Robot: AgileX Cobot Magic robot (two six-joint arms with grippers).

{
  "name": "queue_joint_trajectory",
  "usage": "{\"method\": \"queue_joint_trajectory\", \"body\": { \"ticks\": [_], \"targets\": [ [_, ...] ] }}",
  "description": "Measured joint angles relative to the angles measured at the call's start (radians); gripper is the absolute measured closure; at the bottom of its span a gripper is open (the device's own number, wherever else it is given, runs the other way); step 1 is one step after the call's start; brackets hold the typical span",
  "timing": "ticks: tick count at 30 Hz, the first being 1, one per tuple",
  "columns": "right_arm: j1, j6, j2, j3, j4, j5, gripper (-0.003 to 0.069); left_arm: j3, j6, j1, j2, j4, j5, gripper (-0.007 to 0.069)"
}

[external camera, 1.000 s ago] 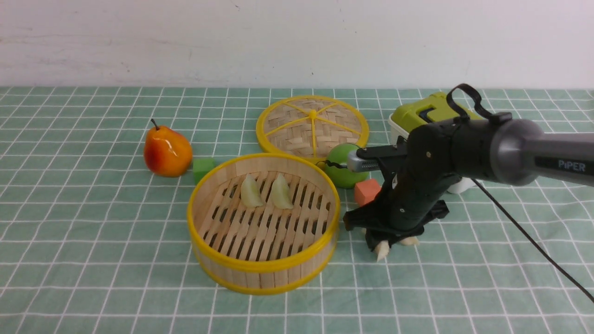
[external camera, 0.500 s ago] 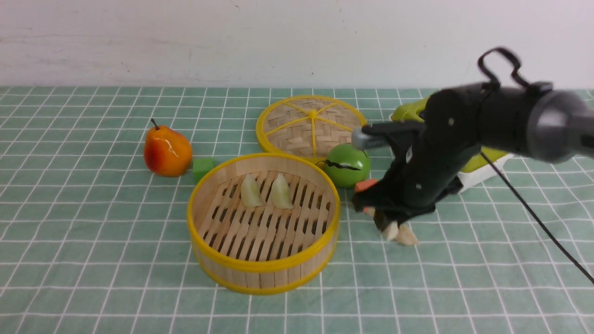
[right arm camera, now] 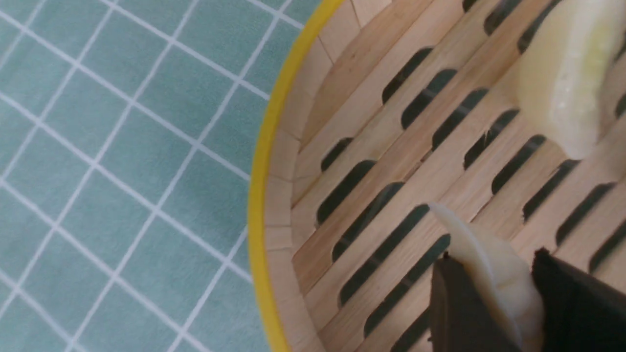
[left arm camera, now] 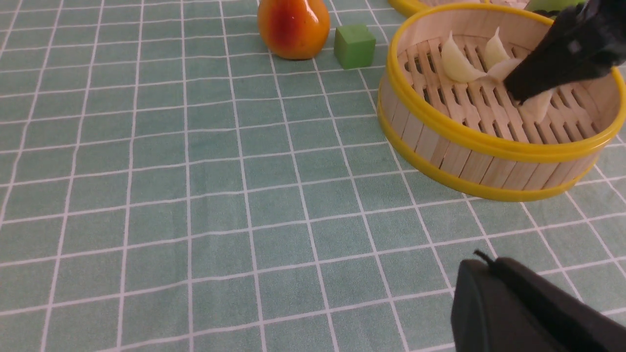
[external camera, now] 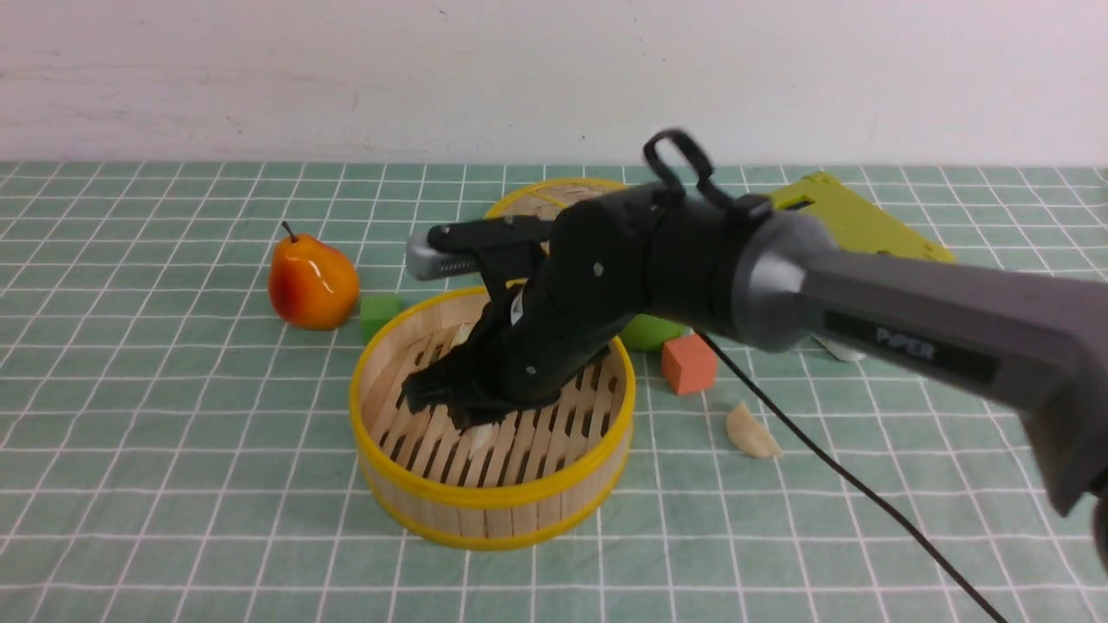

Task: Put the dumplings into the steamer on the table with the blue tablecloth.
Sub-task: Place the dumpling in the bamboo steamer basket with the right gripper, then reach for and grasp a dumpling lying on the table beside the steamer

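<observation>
Right arm reaching from the right across the table with the blue tablecloth, with the right gripper lowered inside the steamer. The jaws stand narrow, closed upon the held dumpling, whose pale pointed end projects beyond the two black fingers. The held dumpling lies within the ring of the steamer, over the middle of the slatted floor; whether it touches the slats cannot be told. Two resting dumplings lie side by side on the far part of the same floor, just beyond the gripper; in the front view the arm hides them. A loose dumpling lies on the cloth to the right of the steamer, apart from it and near the orange cube.

A green cube sits just beside the far-left rim of the steamer, with a pear to its left. A woven lid lies behind the steamer, largely covered by the arm. A green ball shows in part between steamer and orange cube. A yellow-green box stands at far right. A black cable trails from the arm toward the near right.

The left gripper appears only as a dark mass over the cloth, apart from the steamer; the spacing of its jaws cannot be told.
</observation>
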Motion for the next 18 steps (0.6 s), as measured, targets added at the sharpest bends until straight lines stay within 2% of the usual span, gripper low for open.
{"method": "queue_joint_trajectory", "body": {
  "ticks": [4, 10, 12, 14, 18],
  "targets": [
    [-0.002, 0.003, 0.039, 0.0, 0.0, -0.007, 0.0419, 0.0, -0.001, 0.0, -0.014, 0.0, 0.0, 0.0635],
    [-0.008, 0.003, 0.001, -0.006, 0.042, 0.007, 0.0243, 0.0, -0.001, 0.0, -0.047, 0.0, -0.001, 0.0634],
    [-0.021, -0.006, -0.044, -0.01, 0.042, 0.046, 0.0214, 0.0, -0.001, 0.0, -0.048, 0.0, -0.001, 0.0634],
    [-0.046, -0.016, -0.092, -0.012, 0.013, 0.101, 0.0204, 0.0, -0.001, 0.0, -0.048, -0.001, -0.001, 0.0634],
    [-0.137, -0.02, -0.198, -0.012, -0.135, 0.214, 0.0203, 0.004, -0.002, 0.0, -0.048, -0.013, -0.013, 0.0632]
  ]
}}
